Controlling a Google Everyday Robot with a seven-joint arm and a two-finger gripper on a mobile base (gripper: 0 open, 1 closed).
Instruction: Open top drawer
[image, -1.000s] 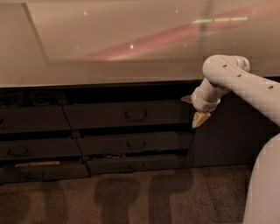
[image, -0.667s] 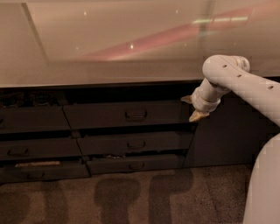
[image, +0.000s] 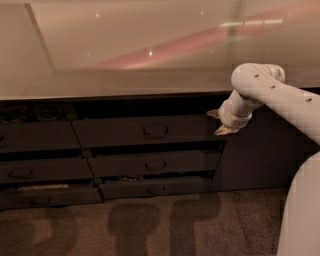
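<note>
The gripper, now shut, sits a touch higher than a second ago at the right end of the top drawer, under the bench front edge and well apart from the handle, so I reckon the pull hasn't begun.

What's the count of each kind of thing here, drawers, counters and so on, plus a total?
Drawer fronts: 6, in two columns of three, one being the top drawer
Countertop: 1
Dark panel right of the drawers: 1
Gripper: 1, shut, at the top drawer's right end
Total: 9
</note>
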